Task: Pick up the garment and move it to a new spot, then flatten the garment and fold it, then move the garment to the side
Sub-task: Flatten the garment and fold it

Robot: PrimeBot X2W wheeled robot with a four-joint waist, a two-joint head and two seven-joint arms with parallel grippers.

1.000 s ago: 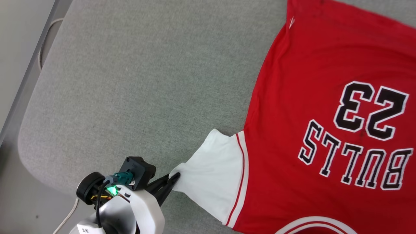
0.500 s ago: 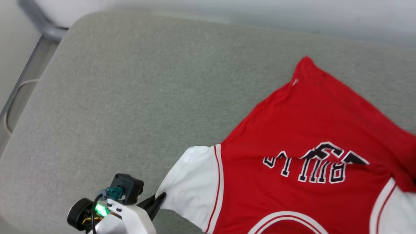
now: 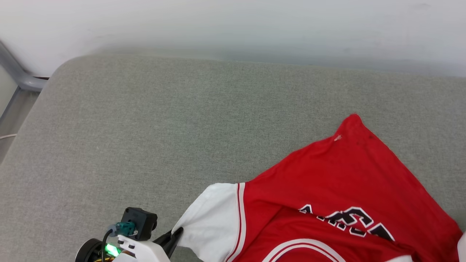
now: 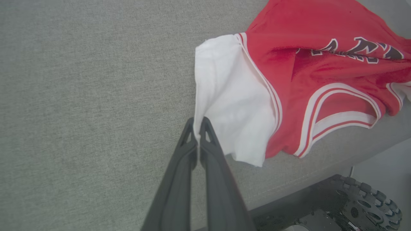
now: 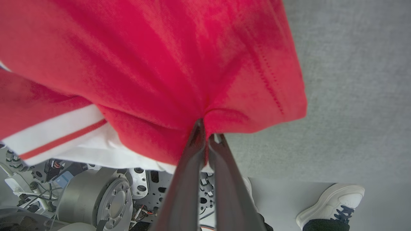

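The garment is a red jersey with white sleeves and black-and-white lettering, lying rumpled at the near right of the grey cushion. My left gripper is shut on the edge of its white sleeve at the lower left. In the left wrist view the left gripper pinches the sleeve at its hem, and the striped neckline sags near the cushion's front edge. In the right wrist view my right gripper is shut on a bunched fold of the garment's red cloth, which hangs over it.
The cushion stretches wide to the left and back, up to a pale wall. A grey metal rail runs at the far left. A person's white shoe stands on the floor beside the robot's base. A wheel shows below the cushion's edge.
The head camera has tilted up, so the wall came into view. The jersey has gone from flat to bunched, drawn toward the near edge, its "23" partly folded out of sight. Both grippers stay shut.
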